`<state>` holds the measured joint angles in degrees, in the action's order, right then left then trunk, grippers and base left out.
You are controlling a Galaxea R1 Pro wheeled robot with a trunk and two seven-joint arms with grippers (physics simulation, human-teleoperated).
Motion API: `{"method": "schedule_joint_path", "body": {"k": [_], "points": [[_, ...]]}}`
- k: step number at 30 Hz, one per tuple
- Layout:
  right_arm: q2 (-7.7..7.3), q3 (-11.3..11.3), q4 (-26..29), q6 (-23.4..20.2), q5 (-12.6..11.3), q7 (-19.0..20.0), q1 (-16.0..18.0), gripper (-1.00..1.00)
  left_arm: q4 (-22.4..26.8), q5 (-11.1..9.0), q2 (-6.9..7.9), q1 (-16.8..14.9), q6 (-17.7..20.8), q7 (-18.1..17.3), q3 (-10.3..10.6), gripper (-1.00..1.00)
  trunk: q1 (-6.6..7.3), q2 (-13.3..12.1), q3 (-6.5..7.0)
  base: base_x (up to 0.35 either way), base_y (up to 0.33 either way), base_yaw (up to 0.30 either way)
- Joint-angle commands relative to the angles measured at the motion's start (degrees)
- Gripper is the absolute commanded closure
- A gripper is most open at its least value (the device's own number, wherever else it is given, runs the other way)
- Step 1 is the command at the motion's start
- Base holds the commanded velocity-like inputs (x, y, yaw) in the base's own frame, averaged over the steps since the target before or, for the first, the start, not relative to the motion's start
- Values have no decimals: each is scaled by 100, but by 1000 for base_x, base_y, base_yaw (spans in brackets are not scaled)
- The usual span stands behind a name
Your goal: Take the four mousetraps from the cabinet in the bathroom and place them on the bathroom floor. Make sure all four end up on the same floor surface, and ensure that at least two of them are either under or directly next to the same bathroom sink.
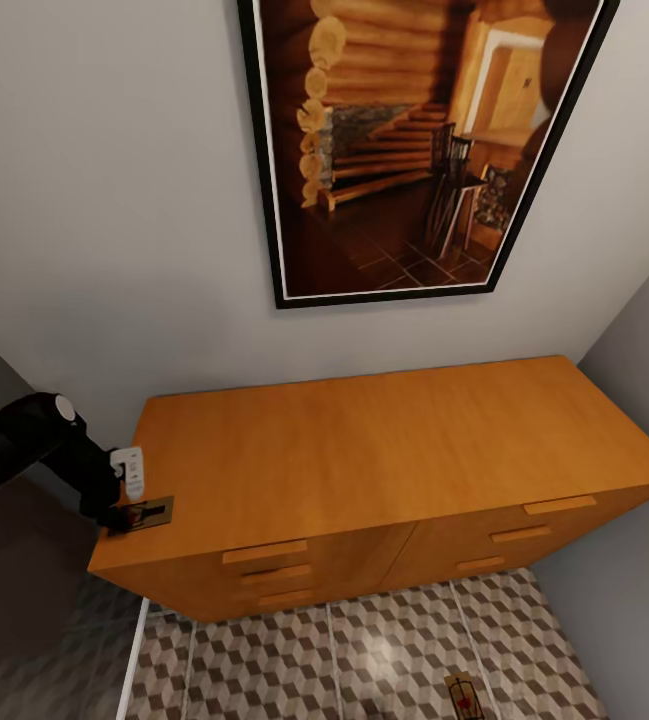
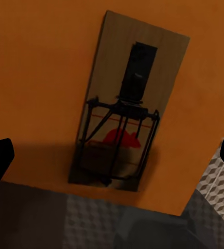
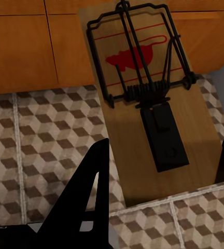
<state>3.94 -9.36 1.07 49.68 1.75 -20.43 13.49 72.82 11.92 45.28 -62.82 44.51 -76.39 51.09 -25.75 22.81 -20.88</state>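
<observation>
Resting on cabinet top, left edge of frame: mousetrap
Left claw: spread open, empty, around that mousetrap
Right claw: closed on a mousetrap, above floor
Bathroom floor: bottom of frame

Framed picture: large, black frame with a thin white inner border, hung on the wall at 12 o'clock in the head view. Subject: log-cabin interior with stacked round log ends, a wooden staircase, a dark railing and a lit doorway. Its upper part is cut off by the picture edge.

Wall: plain pale grey, matte, behind the picture.

Side wall: grey, at 3 o'clock, meeting the back wall in a corner.

Dark panel: shadowed grey-brown surface at 8 o'clock; nature unclear.
</observation>
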Motion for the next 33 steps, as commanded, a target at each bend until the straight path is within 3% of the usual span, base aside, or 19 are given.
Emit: {"method": "schedule_joint_path", "body": {"k": [1, 10, 19, 33], "points": [[1, -39, -4, 7, 10, -50, 4, 100, 8, 32, 2, -11, 57, -35, 26, -100, -3, 11, -10, 0, 0, 0], [1, -39, -4, 7, 10, -50, 4, 100, 8, 38, -61, -11, 57, -31, 72, -100, -3, 11, -10, 0, 0, 0], [1, -39, -4, 7, 10, -49, 5, 100, 12, 25, -119, -11, 73, 451, 76, -100, -3, 11, -10, 0, 0, 0], [1, -39, -4, 7, 10, -49, 4, 100, 6, 21, -124, -11, 75, 560, 85, -100, -3, 11, -10, 0, 0, 0]]}}
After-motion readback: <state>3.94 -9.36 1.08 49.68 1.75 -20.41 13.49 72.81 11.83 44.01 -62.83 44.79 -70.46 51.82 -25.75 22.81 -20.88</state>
